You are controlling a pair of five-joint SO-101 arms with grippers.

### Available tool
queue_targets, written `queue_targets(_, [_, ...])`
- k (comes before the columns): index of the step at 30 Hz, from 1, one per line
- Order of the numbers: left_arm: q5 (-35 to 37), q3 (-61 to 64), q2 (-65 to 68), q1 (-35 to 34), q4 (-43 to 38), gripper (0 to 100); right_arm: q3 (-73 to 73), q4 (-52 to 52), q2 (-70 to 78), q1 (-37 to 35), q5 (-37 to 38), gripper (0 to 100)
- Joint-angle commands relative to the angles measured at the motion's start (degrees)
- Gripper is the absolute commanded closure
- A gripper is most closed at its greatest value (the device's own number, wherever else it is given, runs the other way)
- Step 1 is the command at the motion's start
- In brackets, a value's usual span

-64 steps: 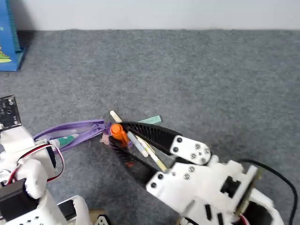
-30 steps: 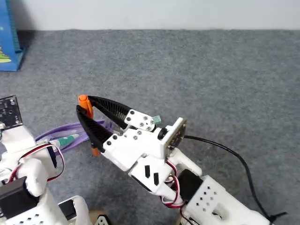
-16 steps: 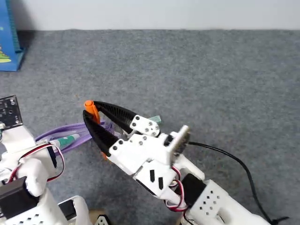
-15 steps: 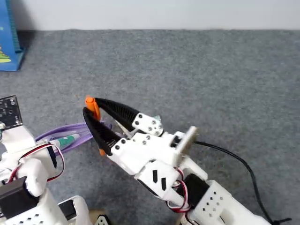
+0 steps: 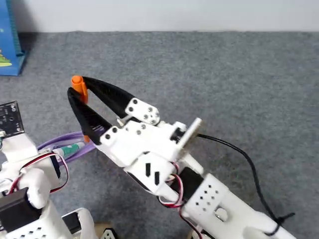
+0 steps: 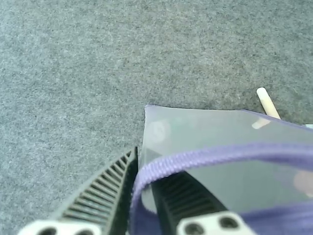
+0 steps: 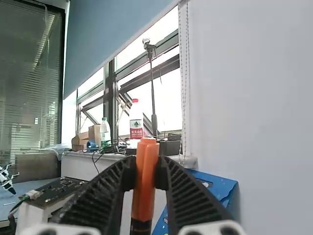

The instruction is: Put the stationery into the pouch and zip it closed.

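Right fingers (image 5: 85, 115) tight around orange pen (image 5: 77, 83) — left fingers (image 6: 98, 200) tight on purple rim of pouch (image 6: 205, 132).

One pouch (image 6: 205, 137), one orange marker (image 5: 77, 83), one teal pen (image 5: 71, 148)

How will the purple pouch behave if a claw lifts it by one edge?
Probably floppy: on the pouch, the purple band curves loosely where the left claw pinches it. Likely light too, since its wall looks thin and see-through.
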Motion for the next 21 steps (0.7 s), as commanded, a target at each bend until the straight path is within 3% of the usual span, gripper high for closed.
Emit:
queue_targets(1, [-0.3, 0.2, 0.4, -0.3, 1.0, 99, -2.4, -2.9, 2.2, 0.7, -0.5, 99.1])
queue_targets(13, [-0.3, 0.2, 0.4, -0.4, 1.0, 99, 14.7, -3.6, -6.7, 0.7, 0.1, 99.1])
queue_targets(21, [-0.3, 0.2, 0.4, -0.4, 1.0, 99, 19.9, 18.0, -22.1, 0.7, 3.7, 96.7])
